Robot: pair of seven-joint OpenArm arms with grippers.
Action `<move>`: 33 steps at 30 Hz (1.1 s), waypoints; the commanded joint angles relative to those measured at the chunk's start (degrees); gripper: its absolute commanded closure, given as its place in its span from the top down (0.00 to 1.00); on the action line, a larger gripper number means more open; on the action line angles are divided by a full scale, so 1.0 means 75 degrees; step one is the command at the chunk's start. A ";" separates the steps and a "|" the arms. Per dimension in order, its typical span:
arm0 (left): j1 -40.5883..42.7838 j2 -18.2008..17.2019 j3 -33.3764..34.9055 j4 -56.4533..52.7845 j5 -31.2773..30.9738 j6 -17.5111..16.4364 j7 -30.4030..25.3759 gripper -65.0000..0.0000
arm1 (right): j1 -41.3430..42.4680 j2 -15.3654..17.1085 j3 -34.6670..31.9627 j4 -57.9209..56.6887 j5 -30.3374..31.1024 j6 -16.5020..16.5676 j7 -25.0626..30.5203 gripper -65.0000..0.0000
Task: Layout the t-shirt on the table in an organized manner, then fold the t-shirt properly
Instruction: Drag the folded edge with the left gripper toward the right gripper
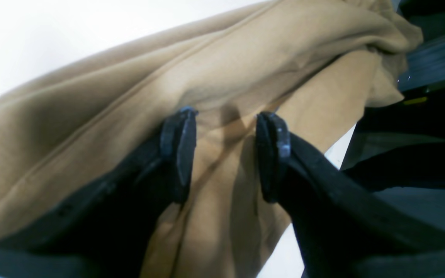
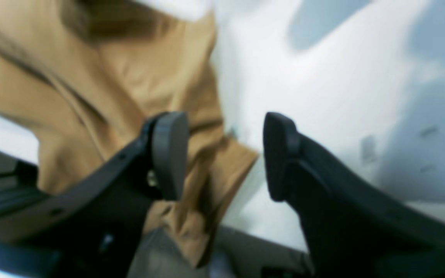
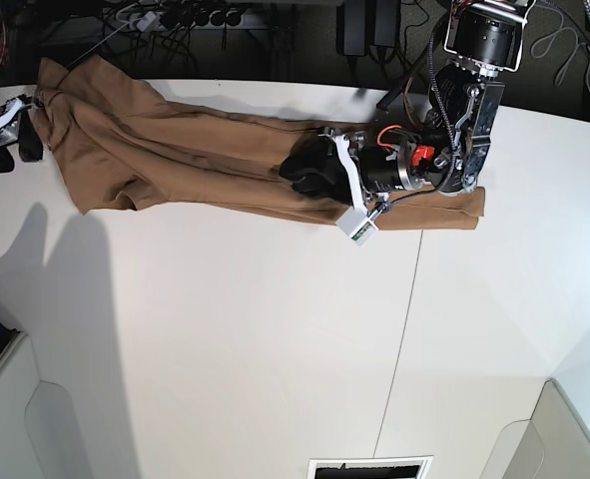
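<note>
The tan-brown t-shirt (image 3: pixel 175 160) lies stretched in a long rumpled band across the far side of the white table (image 3: pixel 225 329), from the left edge to right of the middle. My left gripper (image 3: pixel 293 172) hovers over the shirt's middle. In the left wrist view its jaws (image 1: pixel 226 150) stand open above folded cloth (image 1: pixel 245 58), pinching nothing. My right gripper (image 3: pixel 20 135) is at the shirt's far left end. The blurred right wrist view shows it (image 2: pixel 224 154) open, with a hem corner of the shirt (image 2: pixel 129 77) lying beyond the left finger (image 2: pixel 168 154) over the table (image 2: pixel 323 77).
A thin dark seam (image 3: pixel 399 329) runs down the tabletop right of centre. Cables and power strips (image 3: pixel 175 18) crowd the dark space behind the far edge. The left arm's base (image 3: pixel 484 40) stands at the back right. A small vent (image 3: pixel 369 467) sits at the near edge.
</note>
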 commanded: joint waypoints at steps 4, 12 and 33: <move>-0.0058 -0.0070 -0.0017 0.0017 0.0597 0.0202 0.0035 0.46 | 0.0017 0.0160 0.0303 0.0420 0.0332 0.0000 0.0175 0.10; -0.0204 -0.0073 -0.0017 0.0017 0.0775 0.0202 -0.0009 0.46 | -0.0020 -0.0204 -0.0874 -0.0181 -0.0289 0.0000 0.0189 0.00; -0.0968 -0.0076 -0.0017 0.0061 -0.0842 0.0202 0.0685 0.46 | 0.1786 -0.0213 -0.1821 -0.3182 -0.0988 0.0003 0.1317 0.00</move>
